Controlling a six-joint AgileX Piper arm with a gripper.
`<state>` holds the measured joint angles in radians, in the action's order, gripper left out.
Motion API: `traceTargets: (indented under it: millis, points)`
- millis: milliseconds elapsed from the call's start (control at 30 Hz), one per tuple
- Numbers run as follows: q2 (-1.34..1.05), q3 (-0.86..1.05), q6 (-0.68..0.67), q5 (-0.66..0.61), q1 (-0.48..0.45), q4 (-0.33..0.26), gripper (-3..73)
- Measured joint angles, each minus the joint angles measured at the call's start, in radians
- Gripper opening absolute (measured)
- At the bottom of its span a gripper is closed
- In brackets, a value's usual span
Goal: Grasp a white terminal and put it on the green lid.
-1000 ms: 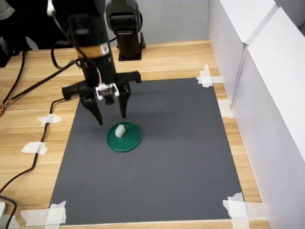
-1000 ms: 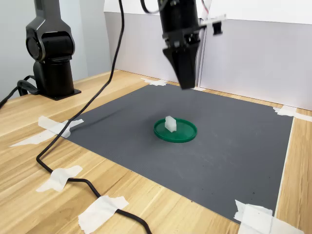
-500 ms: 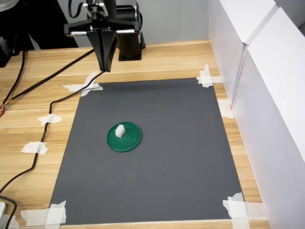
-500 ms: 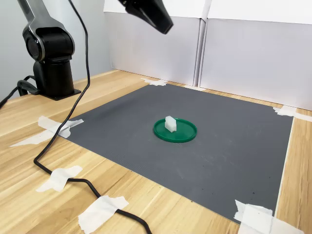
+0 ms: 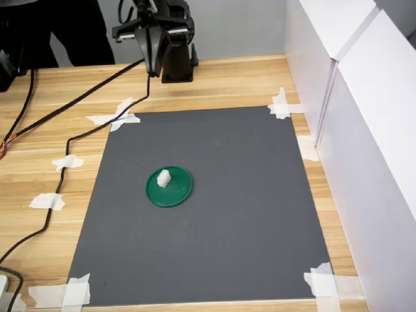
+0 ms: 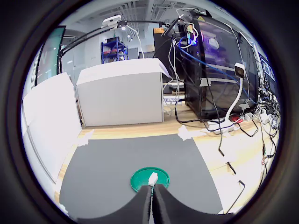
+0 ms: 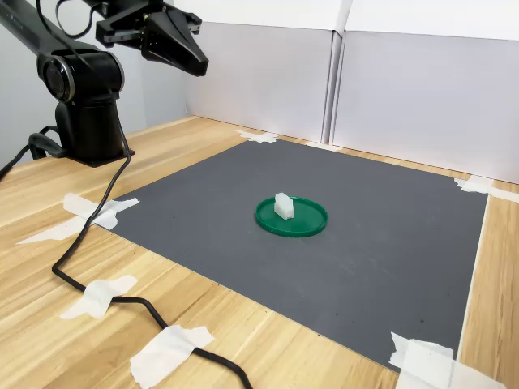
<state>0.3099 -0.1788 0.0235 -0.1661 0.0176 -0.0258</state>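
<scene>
sitting on the green lid is the white terminal, upright and toward the lid's edge on the first exterior view's left; in the second exterior view the same small block stands on the disc nearer its far-left rim; the lid lies flat on a dark grey mat that is taped at its corners to a wooden table with white tape scraps; the gripper hangs well apart from the lid, up near the arm's black base at the far end of the table, its two fingers pressed together with nothing between them — the wrist view shows the dark fingers meeting along a thin line, with the lid and terminal small and distant beyond their tips; in the second exterior view the gripper points out over the table at the upper left, above the base; a black cable trails across the wood beside the mat's edge; white boxes wall the first exterior view's right side.
</scene>
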Motion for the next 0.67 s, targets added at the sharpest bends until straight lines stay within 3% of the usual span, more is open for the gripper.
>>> traceTargets:
  millis: [233,667]
  points:
    - [-0.296,0.078,-0.024,-0.031,0.0,0.004,-1.2]
    - [-0.32,0.079,-0.03,-0.08,0.0,0.004,-1.2]
